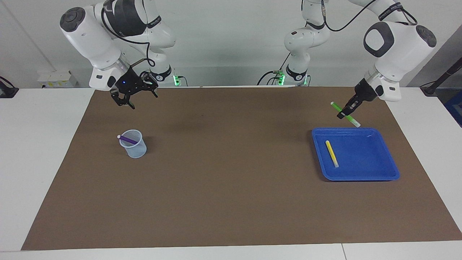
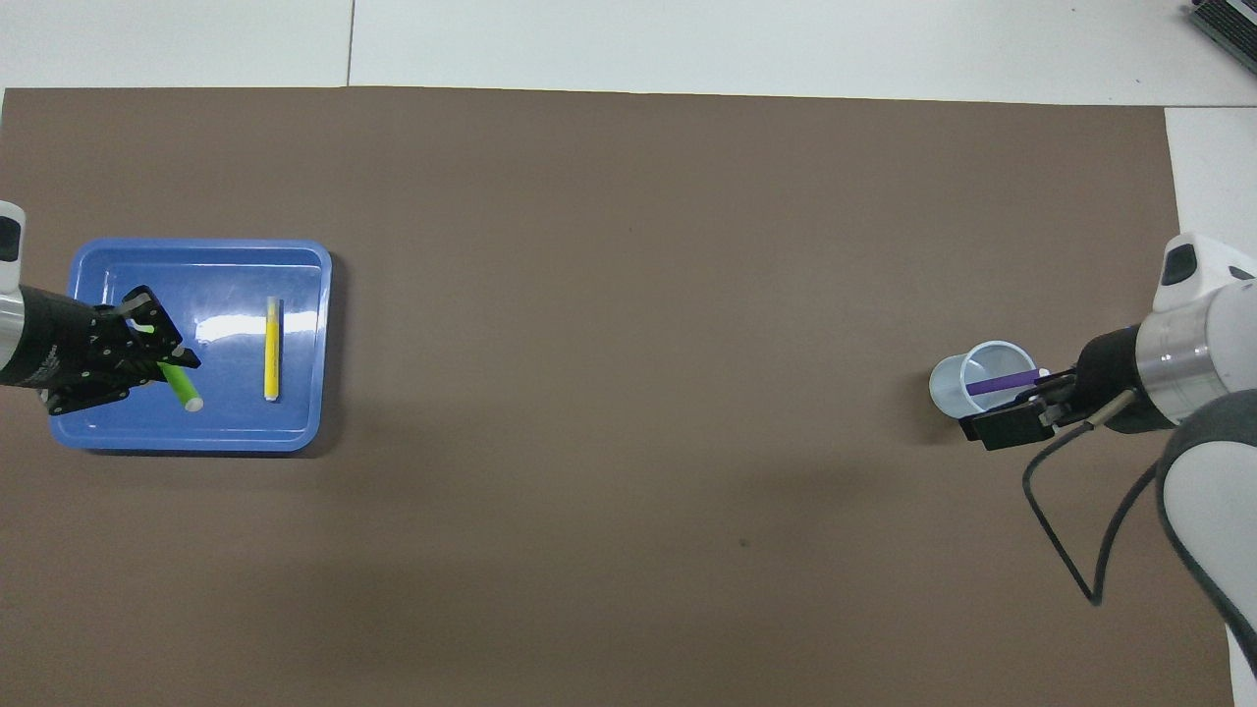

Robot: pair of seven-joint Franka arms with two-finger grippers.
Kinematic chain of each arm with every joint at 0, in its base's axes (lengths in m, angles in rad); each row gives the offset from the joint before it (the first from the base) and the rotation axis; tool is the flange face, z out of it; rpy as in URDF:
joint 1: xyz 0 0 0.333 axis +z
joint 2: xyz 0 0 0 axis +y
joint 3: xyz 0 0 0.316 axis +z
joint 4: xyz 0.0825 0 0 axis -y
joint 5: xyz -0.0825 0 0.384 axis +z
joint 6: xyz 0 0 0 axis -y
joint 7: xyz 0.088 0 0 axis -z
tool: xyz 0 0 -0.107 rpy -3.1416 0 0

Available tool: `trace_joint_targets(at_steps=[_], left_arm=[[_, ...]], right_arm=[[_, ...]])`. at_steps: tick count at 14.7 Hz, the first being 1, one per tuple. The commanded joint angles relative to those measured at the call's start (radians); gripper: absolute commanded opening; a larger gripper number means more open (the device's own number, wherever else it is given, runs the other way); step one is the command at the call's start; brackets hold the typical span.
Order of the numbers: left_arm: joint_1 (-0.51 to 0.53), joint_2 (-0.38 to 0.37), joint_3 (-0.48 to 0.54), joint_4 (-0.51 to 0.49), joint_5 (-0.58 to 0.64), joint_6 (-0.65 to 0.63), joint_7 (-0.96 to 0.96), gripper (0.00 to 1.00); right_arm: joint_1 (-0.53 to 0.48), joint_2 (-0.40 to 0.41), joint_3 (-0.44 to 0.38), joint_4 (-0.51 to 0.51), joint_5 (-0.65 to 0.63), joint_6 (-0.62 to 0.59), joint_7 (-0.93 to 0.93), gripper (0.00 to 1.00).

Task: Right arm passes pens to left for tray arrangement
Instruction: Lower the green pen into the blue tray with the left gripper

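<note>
My left gripper (image 1: 344, 114) is shut on the green pen (image 1: 353, 121) and holds it tilted in the air over the blue tray (image 1: 364, 155), at the tray's edge toward the robots. In the overhead view the left gripper (image 2: 165, 352) and the green pen (image 2: 182, 389) show over the tray (image 2: 196, 247). The yellow pen (image 1: 332, 153) lies flat in the tray, as the overhead view (image 2: 272, 349) also shows. The purple pen (image 1: 128, 139) leans in a translucent cup (image 1: 135, 148). My right gripper (image 1: 135, 96) is open and empty, raised over the mat beside the cup.
A brown mat (image 1: 231, 173) covers the table, with white table showing around it. The cup (image 2: 967, 385) with the purple pen (image 2: 1000, 381) stands toward the right arm's end, and the right gripper (image 2: 1011, 420) hangs beside it. The tray sits toward the left arm's end.
</note>
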Motion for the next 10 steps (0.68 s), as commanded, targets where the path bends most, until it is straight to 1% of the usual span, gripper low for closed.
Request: trace_joint_targets(at_steps=[1, 5, 6, 8, 10], left_arm=[[0.008, 0.072, -0.014, 0.003, 0.124, 0.053, 0.171, 0.0], [0.049, 0.168, -0.014, 0.003, 0.191, 0.166, 0.369, 0.0], [0.057, 0.195, -0.014, 0.01, 0.228, 0.185, 0.416, 0.0], [0.058, 0.249, -0.015, 0.021, 0.29, 0.224, 0.438, 0.0], [0.06, 0.304, -0.015, 0.03, 0.313, 0.28, 0.443, 0.0]], right_arm=[[-0.034, -0.016, 0.008, -0.03, -0.053, 0.029, -0.015, 1.0], [-0.05, -0.024, 0.006, -0.08, -0.079, 0.097, -0.006, 1.0], [-0.06, -0.022, 0.006, -0.085, -0.088, 0.106, -0.004, 1.0], [-0.077, -0.019, 0.006, -0.099, -0.104, 0.141, -0.004, 1.0], [-0.082, -0.018, 0.006, -0.117, -0.133, 0.173, 0.0, 1.0]])
